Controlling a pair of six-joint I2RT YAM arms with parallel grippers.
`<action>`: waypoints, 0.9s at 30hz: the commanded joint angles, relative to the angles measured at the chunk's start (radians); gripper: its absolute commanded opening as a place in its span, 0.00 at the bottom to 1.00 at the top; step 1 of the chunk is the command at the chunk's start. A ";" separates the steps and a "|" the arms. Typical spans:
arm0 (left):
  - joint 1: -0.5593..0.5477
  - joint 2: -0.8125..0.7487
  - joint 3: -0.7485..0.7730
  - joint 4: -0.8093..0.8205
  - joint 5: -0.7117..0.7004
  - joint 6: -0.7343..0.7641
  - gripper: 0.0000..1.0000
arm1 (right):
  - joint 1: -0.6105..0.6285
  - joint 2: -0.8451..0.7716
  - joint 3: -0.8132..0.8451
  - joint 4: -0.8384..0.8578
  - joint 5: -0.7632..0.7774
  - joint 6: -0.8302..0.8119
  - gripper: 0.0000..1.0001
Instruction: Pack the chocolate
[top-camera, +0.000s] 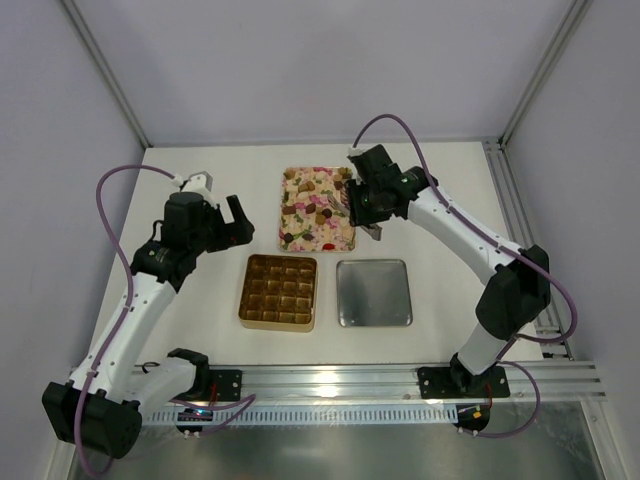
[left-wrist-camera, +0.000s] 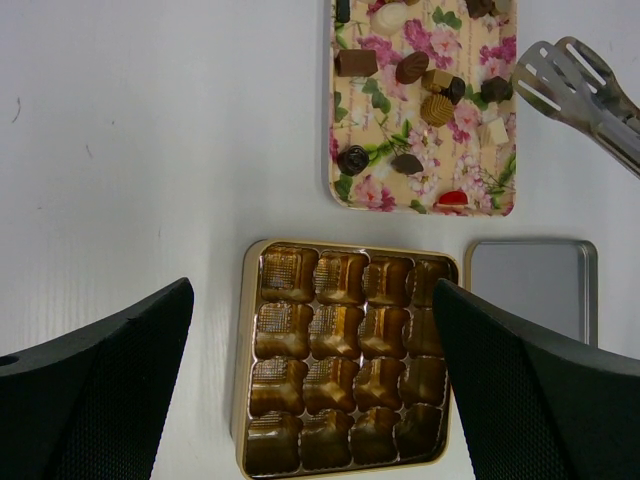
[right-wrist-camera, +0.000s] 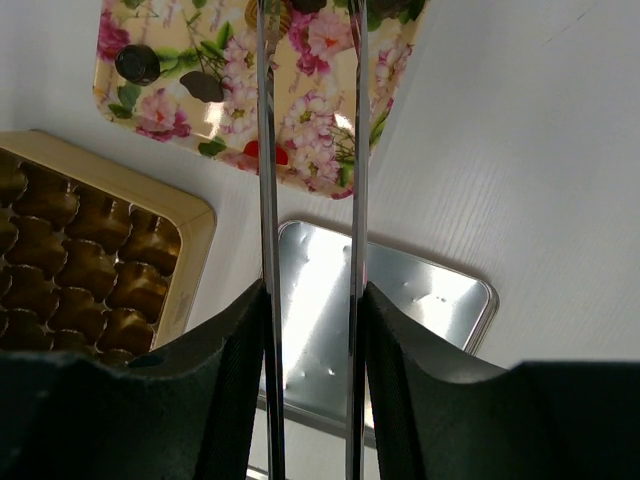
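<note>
we look down on a plain white table (top-camera: 200, 190) inside a pale-walled frame. at its middle sits a rectangular pink flower-patterned tray (left-wrist-camera: 385, 125). the small brown and cream-white chocolate pieces (left-wrist-camera: 411, 68) are all scattered on it, and none is packed yet. in the top view, at 6 o'clock from the tray, lies the square gold box (left-wrist-camera: 241, 360), whose brown grid of cells we see empty. a flat silver metal lid (top-camera: 373, 292) lies at 3 o'clock of the box, just beside it.

the right gripper (right-wrist-camera: 311, 290) is pressed onto a pair of slotted steel tongs (left-wrist-camera: 575, 85), one finger against each blade. in the left wrist view the long axis of the tongs runs from 4 o'clock up to 10 o'clock. their tips stand slightly apart with nothing between them, at the tray's 3 o'clock edge. the nearest chocolate pieces lie at about 9 o'clock from those tips, close by. we cannot tell how high the tips ride above the tray.

the left gripper (left-wrist-camera: 310, 300) is spread wide and holds nothing. it hangs over bare table left of the tray, well apart from the chocolate pieces.

we judge the right arm nearer and better placed. the pick turns on sliding the tips toward 9 o'clock and down around one piece.
</note>
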 joint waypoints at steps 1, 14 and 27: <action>0.001 -0.003 0.005 0.012 -0.010 0.007 1.00 | 0.020 -0.052 -0.010 0.000 0.040 0.017 0.43; 0.001 0.008 0.006 0.011 -0.009 0.005 1.00 | 0.045 -0.032 -0.044 -0.015 0.085 0.003 0.42; 0.001 0.011 0.005 0.011 -0.009 0.005 1.00 | 0.063 0.003 -0.082 0.003 0.078 -0.002 0.42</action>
